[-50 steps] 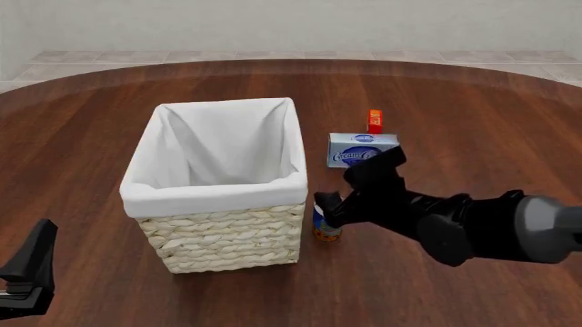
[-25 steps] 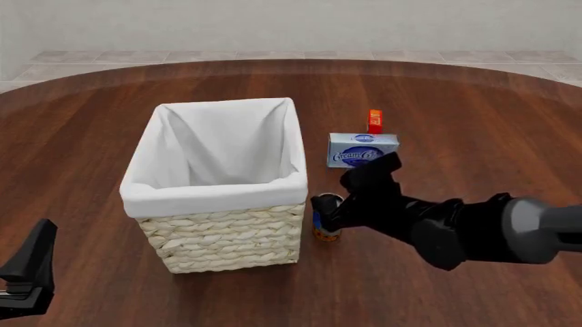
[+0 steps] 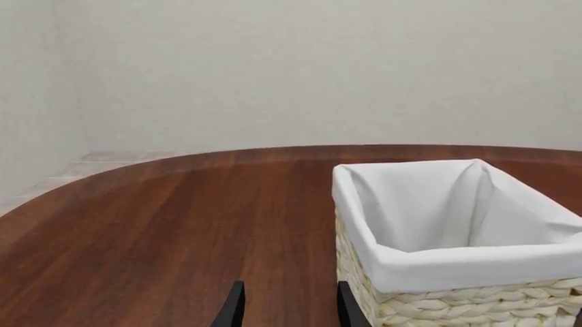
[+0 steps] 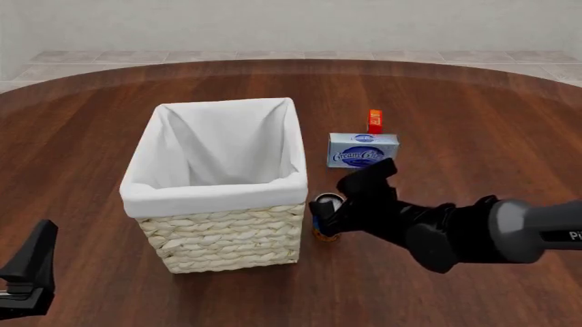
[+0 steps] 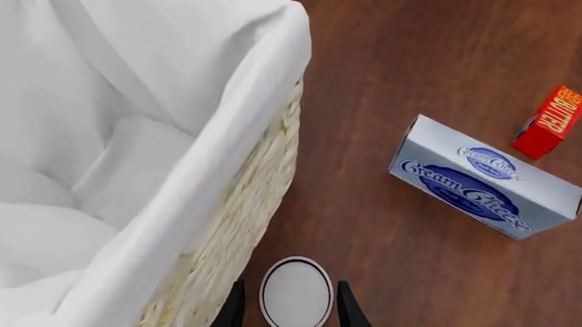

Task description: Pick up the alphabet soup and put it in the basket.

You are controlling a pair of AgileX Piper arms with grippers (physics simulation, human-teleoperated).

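The right gripper's (image 5: 288,306) two dark fingers (image 5: 234,308) stand apart, one on either side of the alphabet soup (image 5: 296,293), whose silvery-white round top sits squarely in the gap between them. A thin strip of table shows between each finger and the can's rim in the right wrist view, so the fingers bracket the can without visibly pressing on it. In the front view the right gripper (image 4: 326,212) is low at the can (image 4: 325,216), and only the can's pale top and a sliver of its blue and orange label show past the black fingers.

The soup stands upright on the wooden table (image 4: 473,122), just beside the near right corner of the basket (image 4: 223,235), close to the wicker wall but outside it. From the gripper the right arm (image 4: 454,231) runs back to the right edge of the front view, lying low and nearly level over the table, the wrist tipped down toward the can.

Beyond the can lies the cream cheese box (image 4: 362,150), and past that a small orange-red box (image 4: 374,121) lies flat; both are apart from the gripper.

The left gripper's (image 3: 285,306) fingers are parted with nothing between them, held above bare table near the basket's (image 3: 437,300) wicker side. In the front view the left gripper (image 4: 26,276) sits at the lower left corner, well apart from everything.
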